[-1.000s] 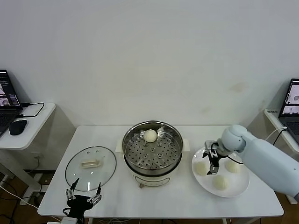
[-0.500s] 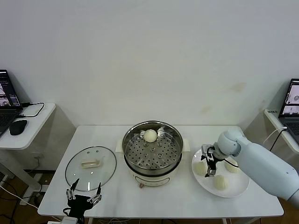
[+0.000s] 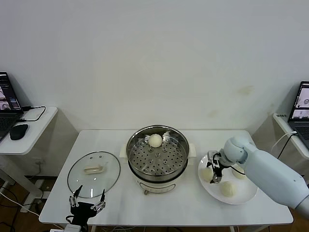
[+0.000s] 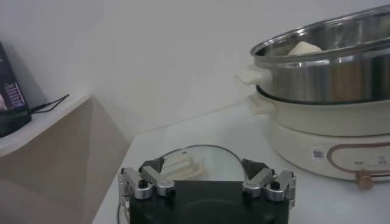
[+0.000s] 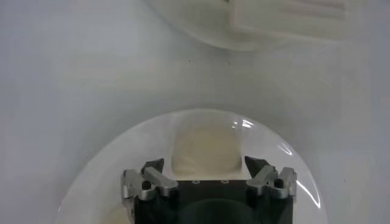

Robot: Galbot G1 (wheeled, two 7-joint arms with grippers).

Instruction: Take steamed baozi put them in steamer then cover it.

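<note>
The steamer (image 3: 157, 160) stood at the middle of the white surface (image 3: 120, 200), its perforated tray holding one steamed baozi (image 3: 155, 140) at the far side of the pot. To the steamer's right lay a white plate (image 3: 241, 195) with three more buns on it: one nearest the steamer (image 3: 207, 174), one at the plate's far edge (image 3: 240, 172), and one toward the plate's near side (image 3: 227, 189).

The right gripper (image 3: 216, 170) hung over the plate, right above the bun closest to the steamer. In the right wrist view that bun (image 5: 203, 149) sat between the two fingertips (image 5: 153, 166), and the jaws stood wide apart, not touching the dough.

The cover (image 3: 93, 174) lay flat on the surface to the steamer's left, its cream handle facing up. The left gripper (image 3: 87, 199) was parked at the near edge of the surface, just beside the cover's near rim, with its jaws spread wide and nothing between them. From the left wrist view the cover (image 4: 194, 164) showed just beyond the gripper (image 4: 207, 177), with the steamer (image 4: 329, 115) farther off.
</note>
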